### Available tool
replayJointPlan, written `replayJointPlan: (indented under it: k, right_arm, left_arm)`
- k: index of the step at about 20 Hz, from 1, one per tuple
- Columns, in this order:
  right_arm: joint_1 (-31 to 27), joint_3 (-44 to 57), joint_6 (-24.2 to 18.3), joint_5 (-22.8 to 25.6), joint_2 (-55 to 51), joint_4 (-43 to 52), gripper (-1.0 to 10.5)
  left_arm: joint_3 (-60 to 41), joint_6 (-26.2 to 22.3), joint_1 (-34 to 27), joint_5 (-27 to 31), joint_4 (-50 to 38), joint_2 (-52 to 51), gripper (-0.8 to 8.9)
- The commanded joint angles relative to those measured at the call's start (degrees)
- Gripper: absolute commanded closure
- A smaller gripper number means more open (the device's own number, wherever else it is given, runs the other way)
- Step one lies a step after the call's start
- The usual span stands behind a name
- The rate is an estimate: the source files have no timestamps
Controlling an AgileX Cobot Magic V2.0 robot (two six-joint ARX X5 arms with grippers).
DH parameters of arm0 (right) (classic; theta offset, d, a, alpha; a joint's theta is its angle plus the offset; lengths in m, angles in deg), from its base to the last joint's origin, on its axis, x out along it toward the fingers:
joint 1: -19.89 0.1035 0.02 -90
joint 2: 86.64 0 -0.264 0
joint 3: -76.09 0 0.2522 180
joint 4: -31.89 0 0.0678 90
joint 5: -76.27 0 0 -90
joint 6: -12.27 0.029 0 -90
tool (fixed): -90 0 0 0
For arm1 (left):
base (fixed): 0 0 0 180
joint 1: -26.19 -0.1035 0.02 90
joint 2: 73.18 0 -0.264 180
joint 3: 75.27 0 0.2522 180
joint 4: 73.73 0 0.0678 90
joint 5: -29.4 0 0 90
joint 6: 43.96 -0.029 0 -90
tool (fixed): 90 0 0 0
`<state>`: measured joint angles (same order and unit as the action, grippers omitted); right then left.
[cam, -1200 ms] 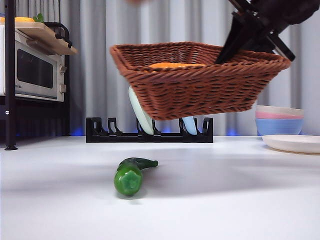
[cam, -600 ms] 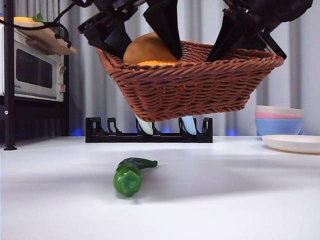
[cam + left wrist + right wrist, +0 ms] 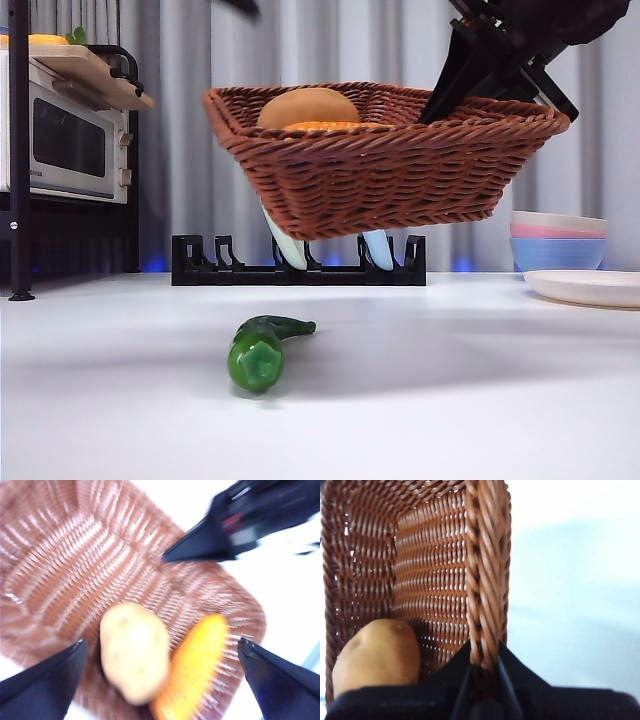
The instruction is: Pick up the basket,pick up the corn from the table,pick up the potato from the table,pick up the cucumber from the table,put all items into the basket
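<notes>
Aloft, the basket (image 3: 385,160) is clamped at its rim by the right gripper (image 3: 483,672), potato (image 3: 134,651) and corn (image 3: 192,667) inside; the left gripper (image 3: 160,680) is spread wide, empty; the cucumber (image 3: 262,350) is to be fetched next.

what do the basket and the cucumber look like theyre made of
The basket, held above the table by the right pincer shut on its rim, looks like woven wicker or a rattan-style imitation: brown interlaced strands, a braided rim, light showing through gaps. The cucumber on the table is probably moulded plastic: dark green, smooth, with glossy highlights on its blunt end.
</notes>
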<state>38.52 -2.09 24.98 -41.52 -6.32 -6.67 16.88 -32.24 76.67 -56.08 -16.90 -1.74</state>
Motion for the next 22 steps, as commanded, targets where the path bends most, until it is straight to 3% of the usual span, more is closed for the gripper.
replayJointPlan:
  k: [1, 4, 6, 11, 14, 22]
  right_arm:
    - [-1.8, 0.1, 2.2, -0.8, 0.2, 2.6, 9.6]
    - [-5.2, 0.0, 2.8, -0.8, 0.2, 3.4, 9.6]
    - [-7.5, 0.0, 2.8, -0.8, 0.2, 3.4, 9.6]
    - [-11.1, 0.0, 2.9, -0.9, 0.2, 3.4, 9.6]
    - [-12.5, 0.0, 2.9, -0.9, 0.2, 3.4, 9.6]
    - [-14.2, 0.0, 2.9, -3.7, 0.0, 3.3, 9.6]
  left_arm:
    - [-0.4, 2.1, 1.5, 2.8, 6.1, -2.8, 3.07]
    - [-0.5, 7.3, 4.4, 11.5, 18.9, -3.8, 3.07]
    - [-3.1, 11.1, 6.5, 14.8, 20.3, -3.8, 3.11]
    - [-12.5, 15.7, 8.4, 14.1, 12.9, -3.7, 3.1]
    - [-17.9, 17.3, 8.2, 10.4, 6.8, -2.9, 3.1]
    - [-22.7, 16.2, 3.3, 5.0, -5.6, 6.0, 3.12]
